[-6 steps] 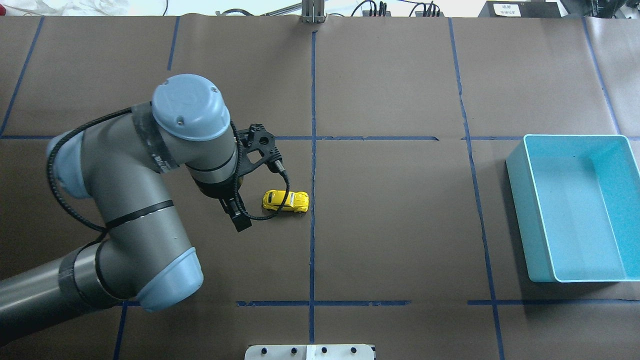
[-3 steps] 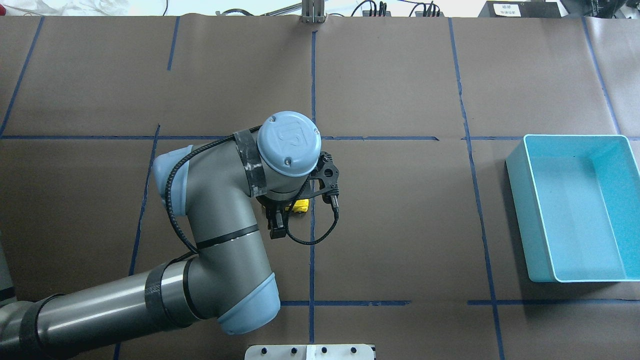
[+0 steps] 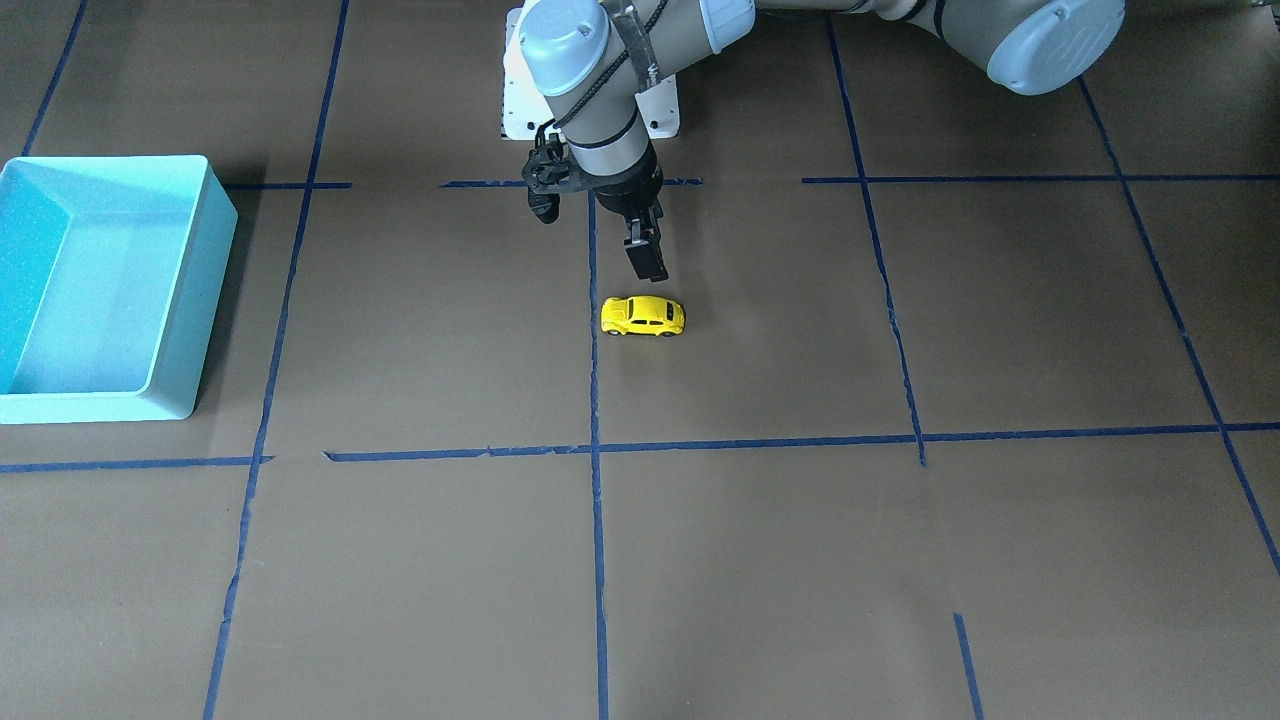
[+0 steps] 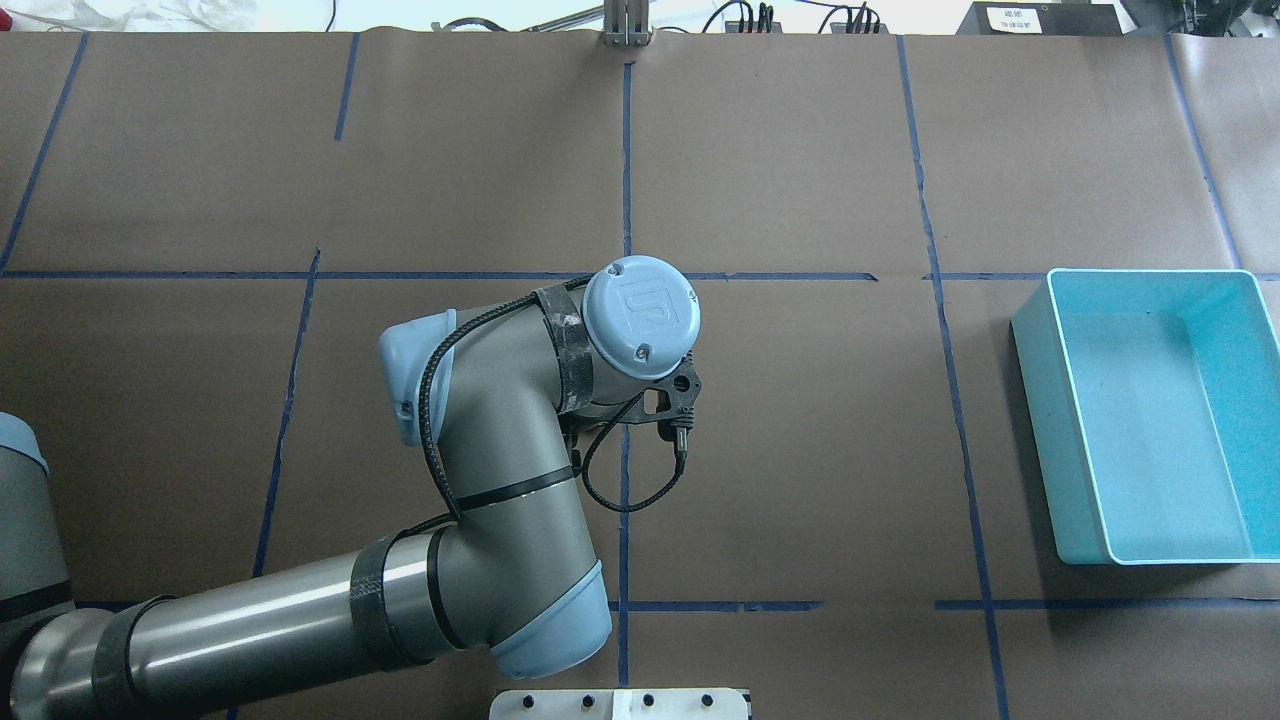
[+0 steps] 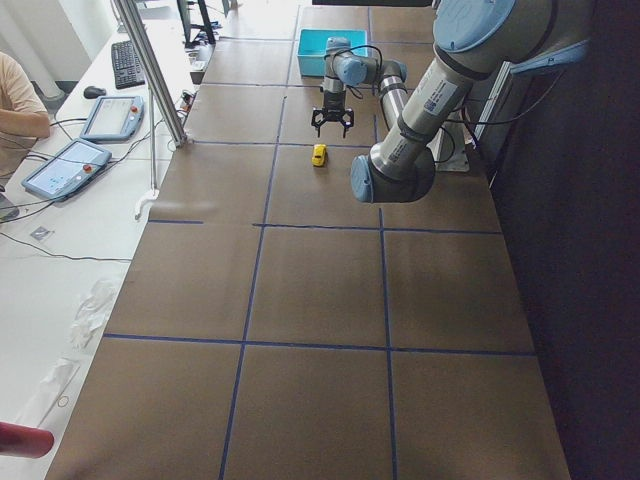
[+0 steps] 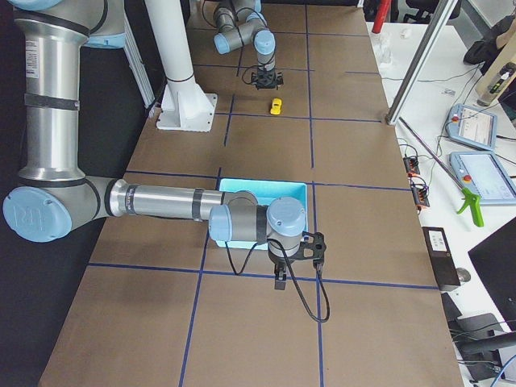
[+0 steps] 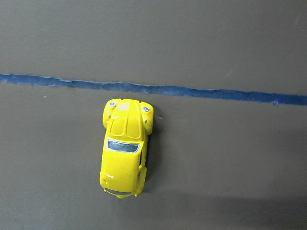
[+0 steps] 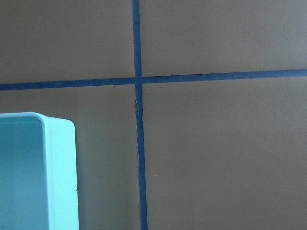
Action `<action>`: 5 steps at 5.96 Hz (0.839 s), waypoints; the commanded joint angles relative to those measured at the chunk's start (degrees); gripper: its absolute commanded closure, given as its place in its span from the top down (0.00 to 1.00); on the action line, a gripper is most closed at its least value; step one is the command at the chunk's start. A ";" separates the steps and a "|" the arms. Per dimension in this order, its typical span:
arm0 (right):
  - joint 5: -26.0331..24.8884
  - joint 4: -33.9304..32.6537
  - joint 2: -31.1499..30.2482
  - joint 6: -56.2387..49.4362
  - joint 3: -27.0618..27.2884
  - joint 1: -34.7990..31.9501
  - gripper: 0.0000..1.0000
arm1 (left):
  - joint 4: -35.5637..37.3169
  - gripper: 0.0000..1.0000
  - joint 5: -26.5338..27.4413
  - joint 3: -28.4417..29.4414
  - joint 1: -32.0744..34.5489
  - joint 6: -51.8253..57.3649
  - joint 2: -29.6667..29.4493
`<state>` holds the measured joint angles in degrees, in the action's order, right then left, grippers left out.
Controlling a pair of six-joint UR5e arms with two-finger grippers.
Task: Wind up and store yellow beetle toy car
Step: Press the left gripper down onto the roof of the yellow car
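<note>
The yellow beetle toy car (image 3: pixel 643 316) stands on its wheels on the brown table, just beside a blue tape line. It fills the lower middle of the left wrist view (image 7: pixel 124 153). In the overhead view my left arm hides it. My left gripper (image 3: pixel 645 256) hangs above the car, slightly to the robot's side of it, open and empty, not touching it. The side views show its fingers spread (image 5: pixel 333 124). My right gripper (image 6: pixel 279 278) hovers beyond the turquoise bin's (image 4: pixel 1040 420) outer end. I cannot tell whether it is open or shut.
The turquoise bin (image 3: pixel 190 290) is empty and stands far from the car at the table's right end. Its corner shows in the right wrist view (image 8: pixel 60 172). Blue tape lines cross the table. A white base plate (image 4: pixel 620 703) lies at the robot's edge.
My left arm has swung right from beside the car to directly over it, now hiding it in the overhead view. The bin has not moved.
</note>
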<state>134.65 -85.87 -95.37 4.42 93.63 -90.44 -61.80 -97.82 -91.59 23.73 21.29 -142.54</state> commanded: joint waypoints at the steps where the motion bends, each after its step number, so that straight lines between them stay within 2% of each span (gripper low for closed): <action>1: 0.00 0.00 -0.08 -0.02 0.06 0.00 1.00 | 0.10 1.00 0.26 6.30 0.00 3.13 -3.08; 2: 0.00 0.00 -0.08 -0.02 0.06 0.00 1.00 | 0.27 1.00 2.87 9.03 0.70 3.58 -6.23; 3: 0.00 0.00 -0.08 0.07 0.06 0.00 1.00 | 1.23 1.00 5.77 9.32 0.71 3.24 -7.22; 5: 0.00 0.00 -0.08 0.07 -0.03 0.00 1.00 | -1.03 0.99 5.19 12.74 0.71 2.71 -8.02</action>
<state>134.65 -85.87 -95.45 4.52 93.63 -90.44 -61.56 -92.45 -80.19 24.38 24.15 -150.28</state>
